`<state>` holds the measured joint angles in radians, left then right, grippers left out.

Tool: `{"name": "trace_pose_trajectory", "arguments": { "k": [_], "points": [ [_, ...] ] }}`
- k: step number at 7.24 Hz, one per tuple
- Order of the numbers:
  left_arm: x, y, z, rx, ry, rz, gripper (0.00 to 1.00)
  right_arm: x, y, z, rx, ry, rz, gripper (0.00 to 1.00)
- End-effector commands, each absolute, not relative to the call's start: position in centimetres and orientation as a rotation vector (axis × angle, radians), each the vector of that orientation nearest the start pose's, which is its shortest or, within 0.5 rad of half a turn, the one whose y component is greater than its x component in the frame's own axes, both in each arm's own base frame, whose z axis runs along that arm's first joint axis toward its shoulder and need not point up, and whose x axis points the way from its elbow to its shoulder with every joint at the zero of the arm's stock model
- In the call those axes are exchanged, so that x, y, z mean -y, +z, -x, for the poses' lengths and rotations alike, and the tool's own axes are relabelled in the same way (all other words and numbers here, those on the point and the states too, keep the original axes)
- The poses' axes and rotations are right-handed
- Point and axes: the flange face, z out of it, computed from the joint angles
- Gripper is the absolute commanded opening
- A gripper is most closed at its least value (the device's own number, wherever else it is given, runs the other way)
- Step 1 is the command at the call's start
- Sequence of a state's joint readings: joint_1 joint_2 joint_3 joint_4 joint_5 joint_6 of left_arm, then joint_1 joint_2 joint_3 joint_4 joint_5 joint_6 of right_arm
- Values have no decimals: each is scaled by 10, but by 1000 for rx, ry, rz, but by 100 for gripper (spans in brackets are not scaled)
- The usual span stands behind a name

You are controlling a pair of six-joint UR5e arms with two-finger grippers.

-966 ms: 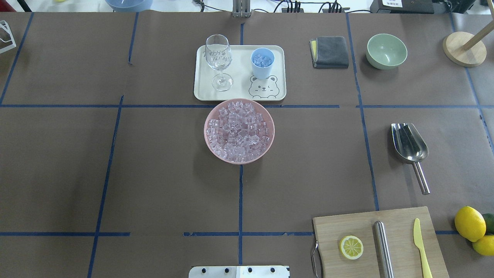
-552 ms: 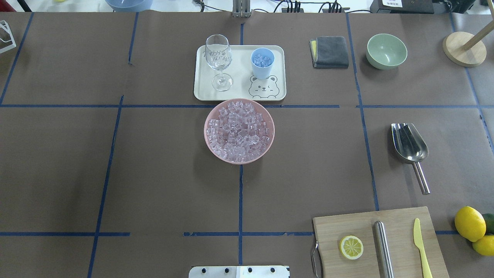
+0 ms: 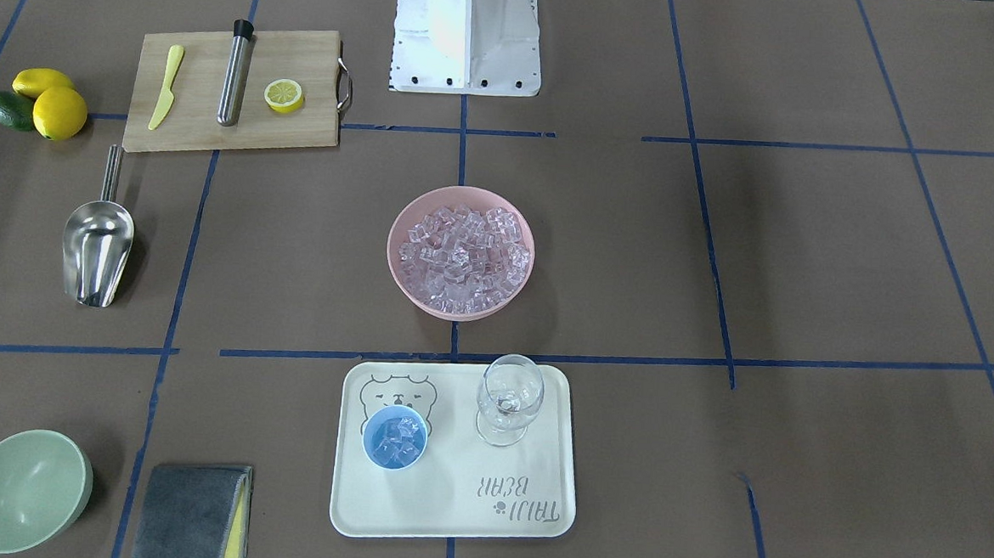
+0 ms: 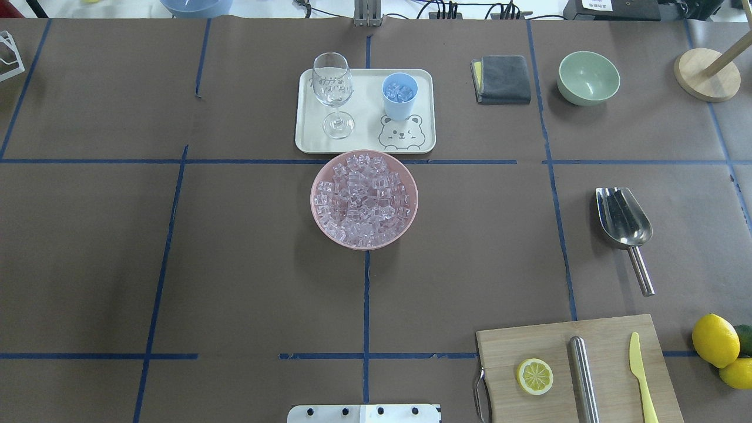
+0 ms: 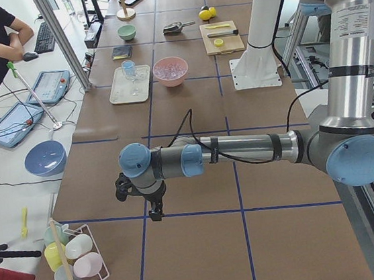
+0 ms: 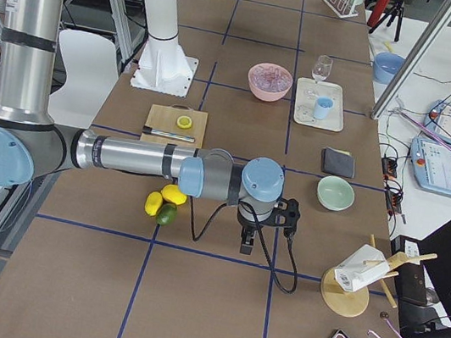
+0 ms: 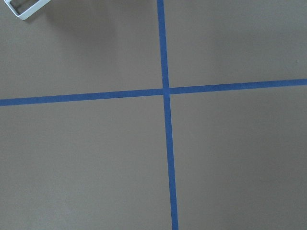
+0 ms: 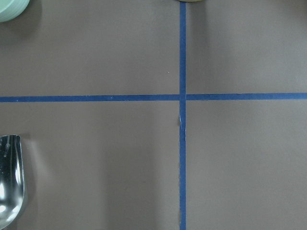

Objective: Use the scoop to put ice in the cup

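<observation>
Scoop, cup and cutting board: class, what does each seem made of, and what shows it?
Scoop: polished metal, likely steel; mirror-like reflections. Cup: probably matte plastic; flat light-blue, no glare. Cutting board: wood; pale visible grain.

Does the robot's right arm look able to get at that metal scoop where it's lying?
Probably yes. The scoop lies alone on the bare table on that arm's side, its handle clear. The right gripper hangs close enough that its wrist camera catches part of the trough.
</observation>
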<state>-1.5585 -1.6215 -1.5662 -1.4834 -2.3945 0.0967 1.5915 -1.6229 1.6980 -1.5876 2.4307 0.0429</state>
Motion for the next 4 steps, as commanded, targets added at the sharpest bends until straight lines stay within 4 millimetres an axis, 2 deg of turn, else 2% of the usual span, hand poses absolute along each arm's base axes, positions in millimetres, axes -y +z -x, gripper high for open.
{"name": "trace_pose_trajectory", "arguments": {
  "k": [1, 4],
  "points": [
    [512, 640, 54, -825, 86, 3, 100, 472, 616, -68, 864, 35, -47, 100],
    [513, 638, 54, -825, 86, 1, 100, 473, 613, -70, 862, 36, -56, 100]
  ]
}}
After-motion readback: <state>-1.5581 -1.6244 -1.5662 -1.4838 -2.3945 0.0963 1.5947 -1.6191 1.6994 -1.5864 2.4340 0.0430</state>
